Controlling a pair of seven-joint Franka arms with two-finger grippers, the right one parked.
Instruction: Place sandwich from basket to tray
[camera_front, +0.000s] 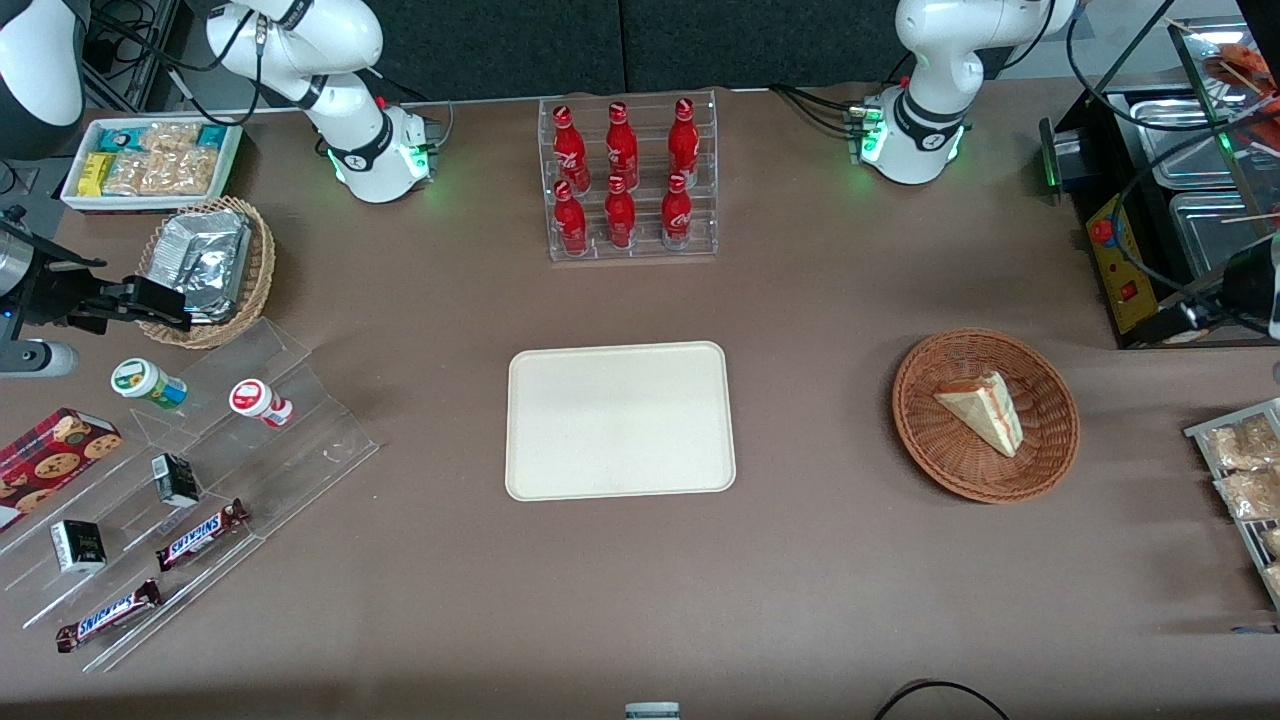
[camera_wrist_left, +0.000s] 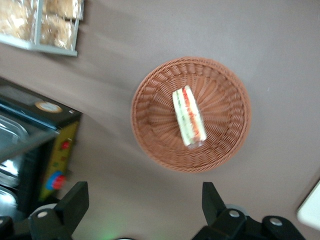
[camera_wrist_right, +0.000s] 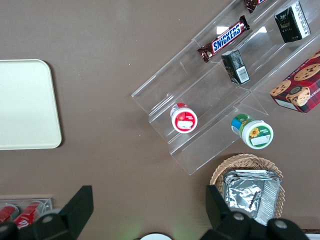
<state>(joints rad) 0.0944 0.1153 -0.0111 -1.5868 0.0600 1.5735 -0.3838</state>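
The round reddish-brown wicker basket (camera_front: 920, 440) can be reached straight from above. The left gripper (camera_wrist_left: 145, 205) is hung high near it, fingers spread wide. Bare brown table (camera_front: 820, 400) is left from its 9 o'clock to the flat cream rectangular tray (camera_front: 620, 420). A black cabinet with a yellow panel (camera_front: 1120, 260) is parked close at 1 o'clock.

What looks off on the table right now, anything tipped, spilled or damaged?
Nothing stands out. The pale triangular sandwich lies intact in the round reddish-brown wicker basket; the flat cream rectangular tray sits square and bare. The left claw hangs open above the table beside the basket, holding nothing.
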